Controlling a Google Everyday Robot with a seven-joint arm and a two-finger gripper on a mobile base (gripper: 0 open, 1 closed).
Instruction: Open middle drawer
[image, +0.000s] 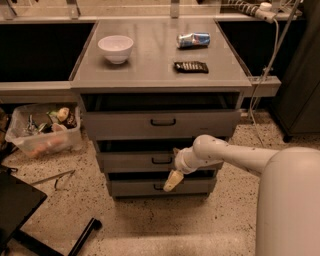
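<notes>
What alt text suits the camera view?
The robot's gripper hangs just below and right of the black handle of the middle drawer in a grey cabinet. A white bowl, a can and a dark flat object lie on top.

Grey middle drawer (130, 162): low flat front, level, small black loop handle (161, 160) at centre, dark gap above panel. Gripper (170, 184) hangs just right of handle, below the front's lower edge.

Speckled floor (140, 225); grey cabinet (150, 70); dark recess (40, 52) at left; warm light.
</notes>
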